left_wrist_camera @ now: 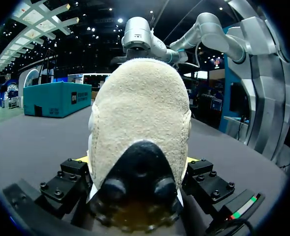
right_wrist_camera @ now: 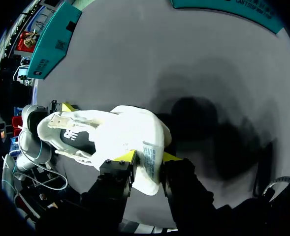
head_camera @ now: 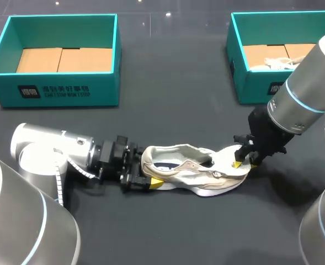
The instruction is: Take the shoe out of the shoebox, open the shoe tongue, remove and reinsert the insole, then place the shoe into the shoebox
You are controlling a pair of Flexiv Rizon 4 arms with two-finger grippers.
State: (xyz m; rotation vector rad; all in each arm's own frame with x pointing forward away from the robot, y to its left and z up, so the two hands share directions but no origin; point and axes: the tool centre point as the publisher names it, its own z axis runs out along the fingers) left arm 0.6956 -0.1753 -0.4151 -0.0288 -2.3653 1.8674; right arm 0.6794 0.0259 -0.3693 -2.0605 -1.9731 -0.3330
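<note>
Dark table (head_camera: pixel 173 83), left shoebox (head_camera: pixel 68 88), right shoebox (head_camera: pixel 256 85), white shoe (head_camera: pixel 190 171)

The white shoe (head_camera: pixel 190 171) lies on the bench (head_camera: pixel 173 99), left tool (head_camera: pixel 147 180) at its heel, right tool (head_camera: pixel 243 161) at its tongue, two teal shoeboxes (head_camera: pixel 63 88) (head_camera: pixel 256 85) beyond.

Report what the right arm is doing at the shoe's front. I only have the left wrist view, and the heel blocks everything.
Observer: The right end effector is shut on the tongue, which is folded out over the toe.
Operator: Check the insole.
Observer: The dark insole lies inside the shoe, not yet removed.
Operator: Name the free shoebox.
Observer: The left shoebox holds no shoe. The right shoebox has a white item in it.
</note>
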